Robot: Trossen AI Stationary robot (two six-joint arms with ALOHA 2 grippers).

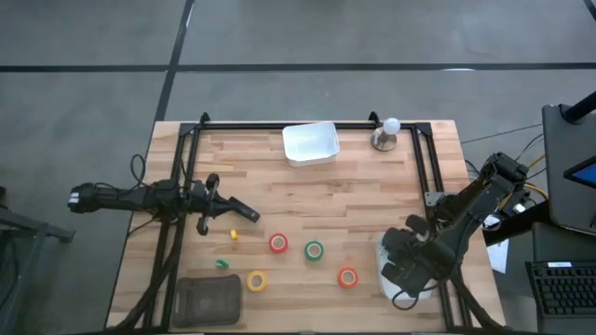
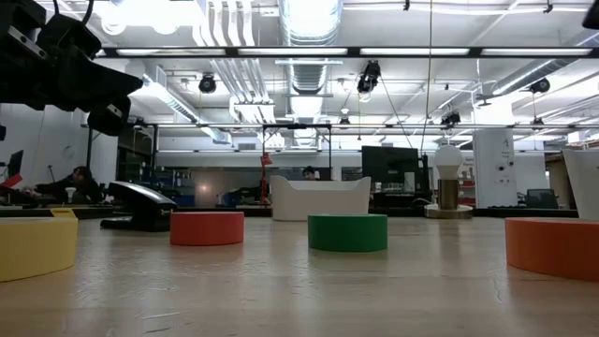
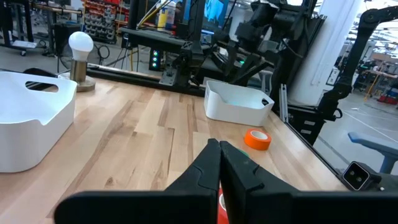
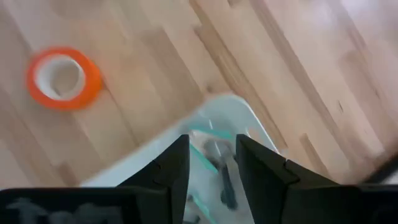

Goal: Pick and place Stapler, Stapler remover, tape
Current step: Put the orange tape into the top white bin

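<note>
Right gripper (image 4: 211, 163): you saw it parted, empty, above the white bin (image 1: 386, 270) at lower right.
Left gripper (image 3: 219, 163): pinched closed, idle, at centre left.
Tape (image 1: 314, 249): four rolls lay across the lower centre.
Stapler (image 1: 240, 211): rested left of centre.

left arm (image 1: 140, 197): slim black jointed links, matte finish, a thin dark cable looping beside its middle
left gripper (image 3: 219, 163): two black wedge-shaped fingers with smooth flat faces
right arm (image 1: 470, 209): bulkier black segments, black and yellow cables bunched near its base
right gripper (image 4: 211, 165): two black blocky fingers with bevelled, rounded edges
</note>
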